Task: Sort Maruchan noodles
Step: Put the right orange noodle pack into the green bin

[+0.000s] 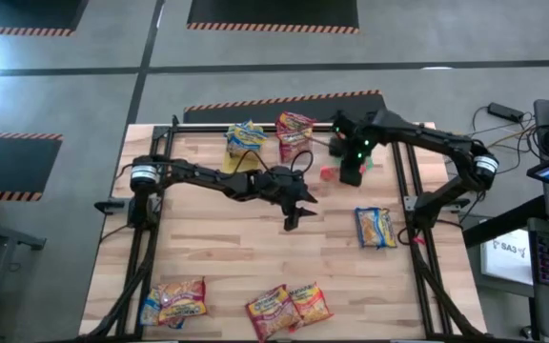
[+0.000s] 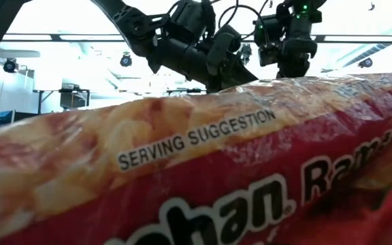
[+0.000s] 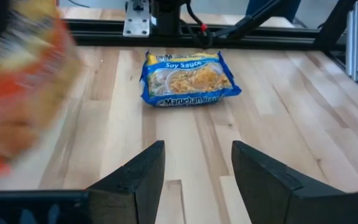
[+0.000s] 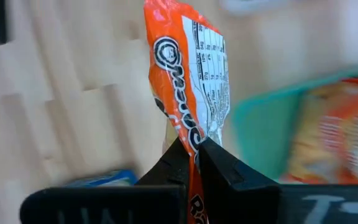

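Observation:
My right gripper [image 4: 194, 144] hangs over the far middle of the table [image 1: 351, 173], shut on an orange noodle packet [image 4: 188, 68]. That packet also shows as an orange blur [image 3: 23, 87] in the left wrist view. My left gripper [image 3: 197, 168] stands open at the table's middle [image 1: 298, 205] with nothing between its fingers. Ahead of it, toward the right edge, a blue-and-yellow packet [image 3: 188, 78] lies flat on the wood [image 1: 376, 227]. Two more packets [image 1: 246, 136] [image 1: 295, 133] lie at the far edge. My right gripper pinches the orange packet [image 4: 194, 134] near its middle between its two fingers. The fingers come from above, pointing steeply down. The packet hangs from them with its printed back showing, clear of the table.
Several packets lie near the front edge: at the left [image 1: 174, 300] and at the middle [image 1: 289, 307]. One red packet [image 2: 196, 170] lies right before the low camera and blocks most of that view. A blurred green edge [image 4: 260, 124] with an orange packet [image 4: 328, 130] shows below my right gripper.

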Motion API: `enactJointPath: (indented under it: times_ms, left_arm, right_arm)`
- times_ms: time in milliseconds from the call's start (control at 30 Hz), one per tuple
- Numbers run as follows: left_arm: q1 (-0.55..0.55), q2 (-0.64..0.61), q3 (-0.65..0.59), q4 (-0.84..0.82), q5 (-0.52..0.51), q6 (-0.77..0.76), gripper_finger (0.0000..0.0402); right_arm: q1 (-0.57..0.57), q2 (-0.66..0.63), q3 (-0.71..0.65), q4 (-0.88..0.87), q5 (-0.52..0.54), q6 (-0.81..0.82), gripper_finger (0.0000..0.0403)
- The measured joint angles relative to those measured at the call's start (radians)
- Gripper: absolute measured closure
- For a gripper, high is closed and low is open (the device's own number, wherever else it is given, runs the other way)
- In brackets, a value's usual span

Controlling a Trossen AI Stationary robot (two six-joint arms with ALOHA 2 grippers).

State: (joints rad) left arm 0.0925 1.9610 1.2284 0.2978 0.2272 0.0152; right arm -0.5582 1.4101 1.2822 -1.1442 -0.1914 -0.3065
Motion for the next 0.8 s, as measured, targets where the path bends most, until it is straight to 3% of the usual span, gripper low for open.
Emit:
enactJointPath:
  times_ms: [233, 500, 633, 800]
  left_arm:
    - [0.0, 0.0, -0.052, 0.096, 0.0, -0.03, 0.0233]
    - [0.0, 0.0, -0.079, 0.148, 0.0, -0.043, 0.0233]
    - [0.0, 0.0, -0.079, 0.154, 0.0, -0.043, 0.0233]
    - [0.0, 0.0, -0.079, 0.154, 0.0, -0.033, 0.0233]
  right_arm:
    - [-0.102, 0.0, 0.103, -0.104, 0.166, -0.046, 0.039]
    - [-0.172, 0.022, 0.082, -0.09, 0.17, -0.143, 0.039]
    - [-0.181, 0.058, 0.066, -0.068, 0.235, -0.181, 0.039]
    - [-0.185, 0.107, 0.062, -0.041, 0.191, -0.212, 0.039]
